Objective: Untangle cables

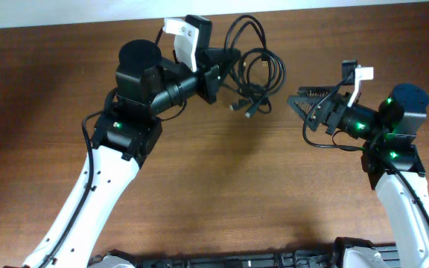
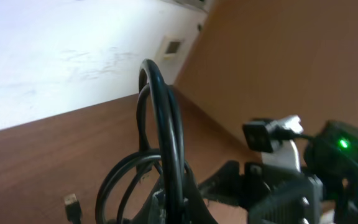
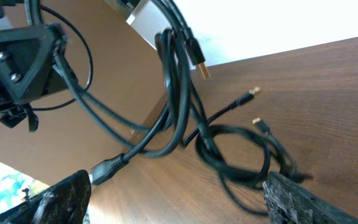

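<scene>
Left fingers (image 1: 226, 58): clamped tight around a bunch of the cables (image 2: 165, 124), holding tall loops up off the wood. Right fingers (image 1: 304, 98): spread wide apart, gripping nothing, pointing at the tangle from just beside it.

Below everything, brown wooden tabletop (image 1: 214, 186), with a pale surface (image 1: 65, 13) beyond its far edge. Across the near half, left arm (image 1: 95, 186) in white and black, reaching up and to the right. Right arm (image 1: 401, 171) coming in from the right edge, green lights (image 1: 388, 102) lit on both.

Near the far edge, between the two sets of fingers, the black cables: upper loops hanging from the left grip, lower coils hanging above the wood. Seen from the right wrist, thick strands crossing over a thinner coil.

Smallest of all: a gold-tipped plug (image 3: 197, 64) dangling in the air, and two tiny plugs (image 3: 252, 93) hanging above the wood, apart from each other.
</scene>
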Available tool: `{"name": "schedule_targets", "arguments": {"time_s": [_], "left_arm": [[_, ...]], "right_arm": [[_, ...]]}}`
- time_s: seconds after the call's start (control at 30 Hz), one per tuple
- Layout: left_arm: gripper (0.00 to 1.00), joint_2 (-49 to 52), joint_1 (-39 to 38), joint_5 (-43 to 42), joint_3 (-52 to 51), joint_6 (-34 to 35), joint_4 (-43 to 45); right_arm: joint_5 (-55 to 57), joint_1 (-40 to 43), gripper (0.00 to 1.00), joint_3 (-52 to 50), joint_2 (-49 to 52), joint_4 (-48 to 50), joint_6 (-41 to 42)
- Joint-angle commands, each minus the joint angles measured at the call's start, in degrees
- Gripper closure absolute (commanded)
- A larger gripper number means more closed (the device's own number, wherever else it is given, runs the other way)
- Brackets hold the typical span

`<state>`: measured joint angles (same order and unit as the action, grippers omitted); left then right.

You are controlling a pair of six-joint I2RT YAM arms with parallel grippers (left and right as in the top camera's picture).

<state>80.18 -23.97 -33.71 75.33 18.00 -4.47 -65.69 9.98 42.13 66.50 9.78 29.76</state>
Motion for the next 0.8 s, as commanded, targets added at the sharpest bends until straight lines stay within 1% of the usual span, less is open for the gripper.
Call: {"name": "schedule_targets", "arguments": {"time_s": [0.0,0.13,0.27,0.37,0.53,0.67,0.77], "left_arm": [[1.0,-1.36,0.07,-4.94,1.11,-4.87,0.52],[1.0,-1.36,-0.04,-7.23,1.11,-4.87,0.9],[1.0,-1.33,-1.57,-7.43,1.11,-5.16,1.09],[1.0,-1.33,-3.56,-7.43,1.11,-9.62,1.49],[1.0,-1.33,-6.05,-7.45,1.11,-10.64,4.07],[1.0,-1.36,-6.27,-7.45,1.11,-10.62,7.52],[1.0,-1.36,-6.25,-7.48,1.11,-10.62,9.94]], "right_arm": [[1.49,0.0,0.14,0.31,-0.33,0.02,-0.42],[1.55,0.0,0.14,0.31,-0.33,0.0,-0.42],[1.9,0.0,0.14,0.31,-0.33,-0.02,-0.42],[1.95,0.0,0.14,0.31,-0.33,-0.46,-0.44],[3.48,0.0,0.14,0.31,-0.33,-2.08,-0.87],[9.75,0.02,0.14,0.31,-0.33,-8.15,-2.29],[18.67,0.02,0.14,0.31,-0.33,-16.44,-3.5]]}}
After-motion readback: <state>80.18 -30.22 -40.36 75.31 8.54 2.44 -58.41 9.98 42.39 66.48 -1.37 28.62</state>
